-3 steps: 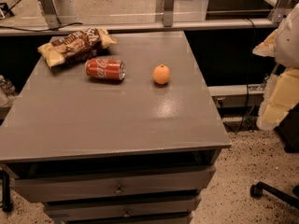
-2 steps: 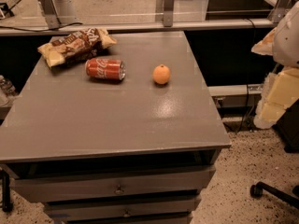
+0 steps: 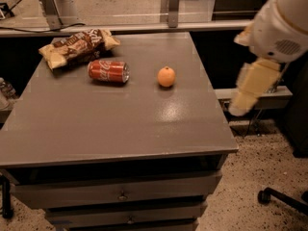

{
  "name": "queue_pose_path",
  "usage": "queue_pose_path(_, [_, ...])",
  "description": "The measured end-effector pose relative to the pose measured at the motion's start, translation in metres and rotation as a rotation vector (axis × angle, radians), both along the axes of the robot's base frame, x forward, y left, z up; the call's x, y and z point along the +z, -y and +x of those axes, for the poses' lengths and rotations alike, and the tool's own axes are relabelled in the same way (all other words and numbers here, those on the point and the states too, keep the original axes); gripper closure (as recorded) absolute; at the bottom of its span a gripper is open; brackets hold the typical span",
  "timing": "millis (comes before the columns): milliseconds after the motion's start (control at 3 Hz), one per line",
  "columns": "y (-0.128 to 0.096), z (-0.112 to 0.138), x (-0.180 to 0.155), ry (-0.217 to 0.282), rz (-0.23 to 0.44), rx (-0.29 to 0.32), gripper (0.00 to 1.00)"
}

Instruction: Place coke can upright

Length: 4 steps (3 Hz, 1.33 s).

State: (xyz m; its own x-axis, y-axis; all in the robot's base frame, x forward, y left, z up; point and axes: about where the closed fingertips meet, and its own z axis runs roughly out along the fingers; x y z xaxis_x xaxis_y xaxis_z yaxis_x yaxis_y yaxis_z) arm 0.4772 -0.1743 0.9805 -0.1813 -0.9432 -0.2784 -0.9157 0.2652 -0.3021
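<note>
The coke can (image 3: pixel 109 71), red with white script, lies on its side on the grey table (image 3: pixel 110 124) at the back left, its silver end facing right. My gripper (image 3: pixel 240 106) hangs at the end of the white and cream arm (image 3: pixel 281 28), beyond the table's right edge. It is well to the right of the can and touches nothing.
A round orange (image 3: pixel 166 76) sits to the right of the can. A brown-and-yellow snack bag (image 3: pixel 77 46) lies behind the can at the back left. Drawers (image 3: pixel 120 195) front the table. A chair base (image 3: pixel 284 196) stands on the floor at the right.
My arm has swung left, closer to the table's right edge. The can, orange and bag have not moved.
</note>
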Motion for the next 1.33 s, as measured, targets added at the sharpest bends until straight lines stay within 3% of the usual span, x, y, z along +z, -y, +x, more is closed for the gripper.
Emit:
queue_pose_path(333, [-0.062,0.054,0.002,0.071,0.079,0.06,0.0])
queue_pose_path(667, [-0.116,0.093,0.004,0.105,0.153,0.111,0.0])
queue_pose_path(1000, [-0.17,0.108,0.01,0.111,0.222,0.142,0.0])
queue_pose_path(1333, [-0.17,0.108,0.01,0.111,0.222,0.142,0.0])
